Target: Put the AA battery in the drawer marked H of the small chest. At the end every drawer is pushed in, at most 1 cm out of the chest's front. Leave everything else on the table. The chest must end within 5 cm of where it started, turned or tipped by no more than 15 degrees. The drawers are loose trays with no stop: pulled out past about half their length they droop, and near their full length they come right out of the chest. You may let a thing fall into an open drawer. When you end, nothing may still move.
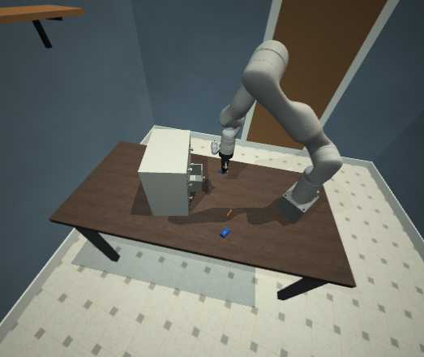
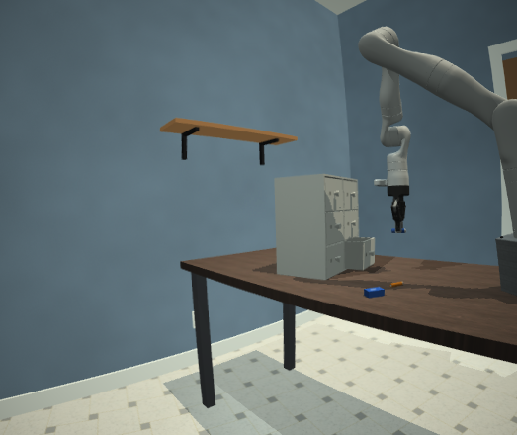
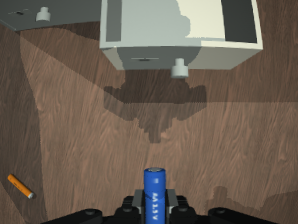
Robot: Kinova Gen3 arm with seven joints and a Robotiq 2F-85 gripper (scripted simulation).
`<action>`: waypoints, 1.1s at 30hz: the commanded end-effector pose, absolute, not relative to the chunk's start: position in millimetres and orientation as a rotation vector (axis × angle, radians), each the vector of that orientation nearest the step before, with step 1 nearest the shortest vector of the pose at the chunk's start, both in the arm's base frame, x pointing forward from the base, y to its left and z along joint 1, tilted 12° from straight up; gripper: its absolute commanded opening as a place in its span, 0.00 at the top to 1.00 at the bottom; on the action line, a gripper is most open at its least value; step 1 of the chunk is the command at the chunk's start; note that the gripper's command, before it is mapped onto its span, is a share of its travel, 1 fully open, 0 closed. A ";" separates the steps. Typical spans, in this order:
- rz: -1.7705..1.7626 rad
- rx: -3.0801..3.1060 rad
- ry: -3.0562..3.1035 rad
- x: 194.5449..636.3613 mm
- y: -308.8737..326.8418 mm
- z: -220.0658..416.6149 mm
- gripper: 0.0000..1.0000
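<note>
From here I see the jaws [image 1: 224, 172] [image 2: 398, 230] gripping the blue AA battery [image 1: 220, 171] [image 2: 393, 230] [image 3: 154, 186] above the table [image 1: 136, 227] [image 2: 309, 292] [image 3: 90, 150], near the chest's [image 1: 169, 191] [image 2: 301, 227] one pulled-out bottom drawer [image 1: 196, 186] [image 2: 359, 254] [image 3: 150, 57].

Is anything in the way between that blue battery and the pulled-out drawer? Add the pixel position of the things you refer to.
Nothing visible blocks the battery [image 3: 155, 192], held in the gripper [image 1: 224, 171] [image 2: 398, 230] [image 3: 155, 202]. The open drawer's front [image 2: 370, 253] [image 3: 150, 58] does rise on the near side, so it probably must pass above that.
</note>
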State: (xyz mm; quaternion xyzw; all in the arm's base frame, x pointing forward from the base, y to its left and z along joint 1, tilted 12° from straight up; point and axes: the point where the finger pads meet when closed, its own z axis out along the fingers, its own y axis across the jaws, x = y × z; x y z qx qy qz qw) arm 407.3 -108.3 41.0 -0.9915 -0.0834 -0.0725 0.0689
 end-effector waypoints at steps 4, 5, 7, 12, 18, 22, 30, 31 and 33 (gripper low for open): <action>-0.223 -2.985 -0.252 408.1 -108.2 42.2 0.91; -0.223 -2.985 -0.252 408.1 -108.2 42.2 0.91; -0.224 -2.985 -0.252 408.2 -108.2 42.2 0.91; -0.226 -2.985 -0.252 408.2 -108.2 42.2 0.91; -0.231 -2.984 -0.252 408.2 -108.1 42.1 0.91; -0.234 -2.983 -0.252 408.2 -108.1 42.1 0.91; -0.248 -2.981 -0.251 408.2 -108.0 42.0 0.91; -0.251 -2.981 -0.251 408.2 -108.0 42.0 0.91; -0.256 -2.980 -0.250 408.2 -108.0 41.9 0.91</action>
